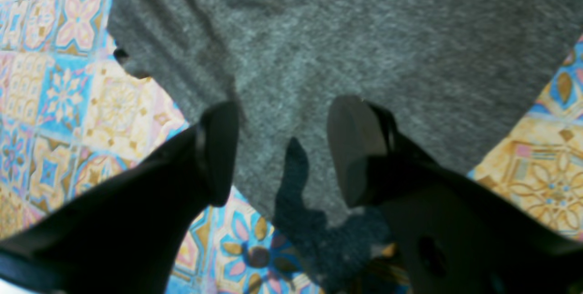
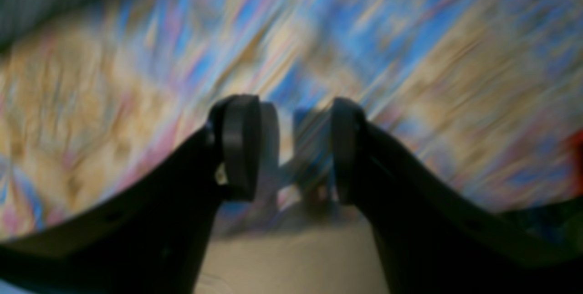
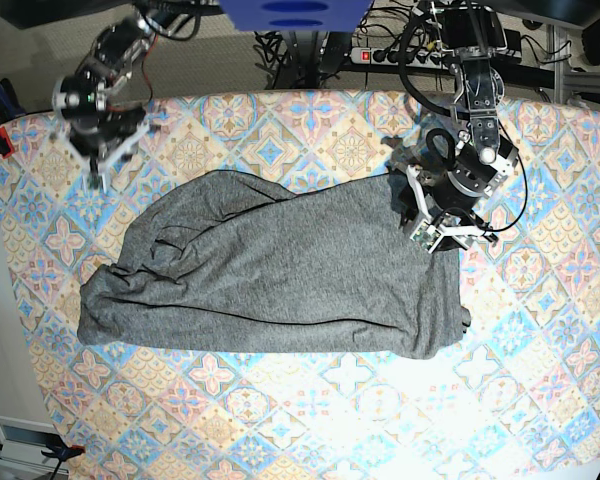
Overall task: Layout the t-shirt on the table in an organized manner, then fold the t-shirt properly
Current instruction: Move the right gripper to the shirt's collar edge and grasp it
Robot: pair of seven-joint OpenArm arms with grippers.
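A: Where is the t-shirt [image 3: 270, 275]?

B: Lying across the middle of the table [image 3: 540, 400], spread wide but not flat. Bunched into folds toward 9 o'clock, smoother toward 3 o'clock. Long creases running from 9 to 3 over the grey cloth.

A: And the left gripper [image 1: 282, 148]?

B: In the base view at about 2 o'clock, right over the shirt's edge on that side. Seen from the left wrist camera: two dark fingers [image 1: 221, 148] standing well apart, with mostly grey fabric under the gap. Nothing pinched between them. A dark shadow of the fingers falling on the cloth below. The tips do not touch the fabric.

A: The right gripper [image 2: 296, 148]?

B: At about 10 o'clock in the base view, above the bare patterned table, apart from the shirt. Wrist picture very blurred, only streaks of blue, pink and cream. Jaws partly apart, a clear gap, nothing inside it. A bit of grey shirt just visible at the 10 o'clock corner of that picture.

A: Anything else around?

B: Cables [image 3: 380, 50] behind the table at 12 o'clock.
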